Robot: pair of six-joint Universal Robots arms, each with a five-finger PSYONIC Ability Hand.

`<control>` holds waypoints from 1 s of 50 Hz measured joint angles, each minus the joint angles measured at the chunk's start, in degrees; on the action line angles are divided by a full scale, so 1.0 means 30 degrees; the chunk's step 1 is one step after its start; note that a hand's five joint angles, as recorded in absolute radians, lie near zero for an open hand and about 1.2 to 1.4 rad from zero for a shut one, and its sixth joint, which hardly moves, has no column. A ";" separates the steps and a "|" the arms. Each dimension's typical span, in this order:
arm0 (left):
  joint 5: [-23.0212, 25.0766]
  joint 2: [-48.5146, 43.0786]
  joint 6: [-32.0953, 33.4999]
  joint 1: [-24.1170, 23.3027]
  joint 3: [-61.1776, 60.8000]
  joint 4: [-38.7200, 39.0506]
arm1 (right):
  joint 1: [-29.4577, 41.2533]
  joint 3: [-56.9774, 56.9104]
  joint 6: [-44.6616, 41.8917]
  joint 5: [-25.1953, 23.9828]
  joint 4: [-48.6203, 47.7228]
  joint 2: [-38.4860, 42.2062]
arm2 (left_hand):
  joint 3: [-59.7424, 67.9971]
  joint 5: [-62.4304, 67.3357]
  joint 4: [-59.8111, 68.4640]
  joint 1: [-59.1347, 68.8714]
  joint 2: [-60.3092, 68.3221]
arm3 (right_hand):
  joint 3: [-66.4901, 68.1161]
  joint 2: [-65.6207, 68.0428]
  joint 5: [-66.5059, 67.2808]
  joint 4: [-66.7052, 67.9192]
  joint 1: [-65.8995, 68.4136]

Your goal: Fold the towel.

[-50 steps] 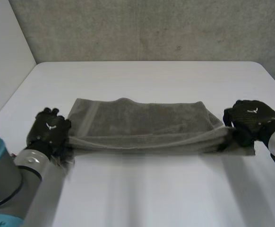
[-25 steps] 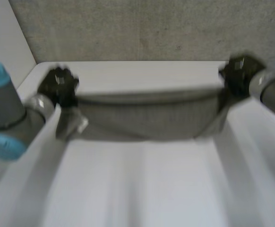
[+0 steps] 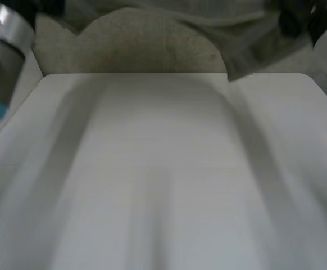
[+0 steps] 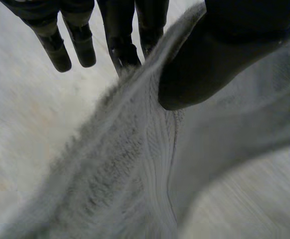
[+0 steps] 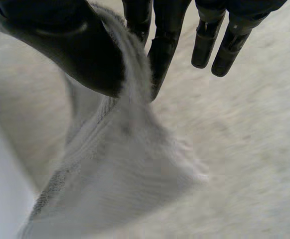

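- Head view, 12 o'clock: holds the towel (image 3: 253, 48) up clear of the white table (image 3: 163, 169), spread from about 11 to 1 o'clock between the 2 arms, with a corner drooping at 1 o'clock.
- Left wrist view: pinches the towel's edge between the thumb and nearest fingers of the left hand (image 4: 224, 40); keeps the other fingers straight and off the cloth.
- Right wrist view: does likewise with the right hand (image 5: 65, 40), thumb pressing the hem against a finger.
- Looks meant to keep the top edge taut (2 pinches, well apart) so the rest hangs flat, ready to be laid down doubled.
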 measured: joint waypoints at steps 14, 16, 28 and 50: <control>0.1289 -0.1539 0.3125 0.0636 -1.0415 0.5478 | -0.1350 0.8541 -0.0330 -0.3563 -0.0099 0.0676 | 0.0000 0.0000 0.0000 0.0000 0.0000 | 0.0000 0.0005 0.0002 0.0000 0.0000; 0.1283 -0.1766 0.3545 0.0636 -1.1136 0.5768 | -0.1504 0.9293 -0.0594 -0.3524 -0.0058 0.0815 | 0.0000 0.0002 0.0000 0.0000 0.0000 | 0.0000 0.0005 0.0002 0.0000 0.0000; 0.1223 -0.2090 0.5977 0.0845 -1.4064 0.5999 | -0.2565 1.1735 -0.2147 -0.2452 0.1524 -0.0046 | 0.0000 0.0002 0.0000 0.0002 0.0000 | 0.0000 0.0005 -0.0002 0.0000 0.0000; 0.0979 -0.3583 0.8568 0.2066 -1.4047 0.6078 | -0.3524 1.2103 -0.0992 -0.1530 0.1778 -0.0602 | 0.0000 -0.7816 0.0000 -0.7013 -0.8051 | 0.0000 0.0005 0.0002 0.0000 0.0000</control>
